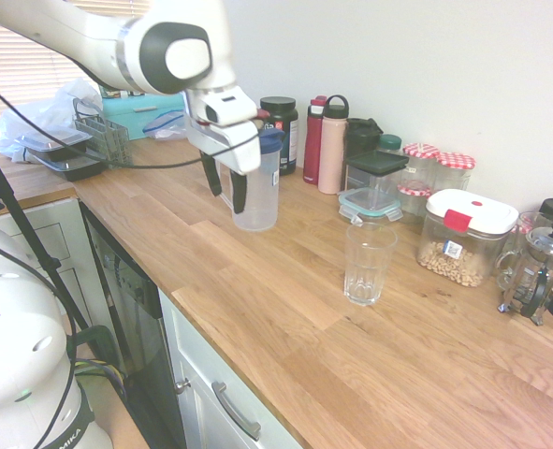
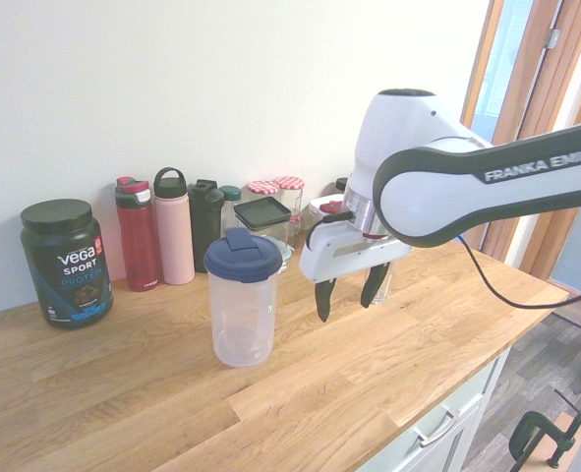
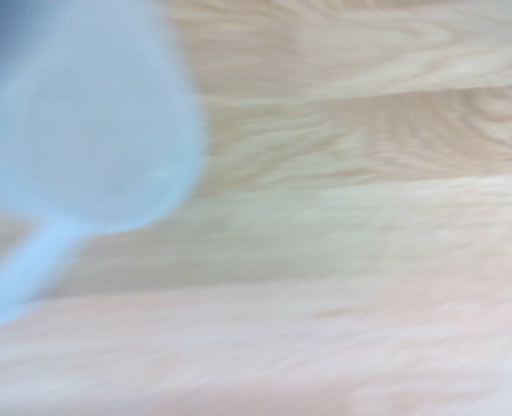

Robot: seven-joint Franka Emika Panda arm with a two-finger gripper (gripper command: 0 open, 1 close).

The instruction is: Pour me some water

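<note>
Wooden worktop (image 1: 299, 365), kitchen, pale wall behind. Gripper (image 1: 225, 192) open, nothing held, near the pitcher (image 2: 243, 320). Pitcher upright on the worktop, blue lid on, handle (image 3: 30, 264) visible in wrist view (blurred). Glass (image 1: 368, 267) upright, well apart from pitcher, w/ plastic box of nuts (image 1: 454, 257) nearby. Water level: can't tell.

Step in hand, prob.: approach & grasp pitcher. Advice: line fingers up w/ handle, one each side, before closing; come in slow, else knuckle may tip it. Grip firm, lift straight up, keep level till over glass. Check spout faces glass.
</note>
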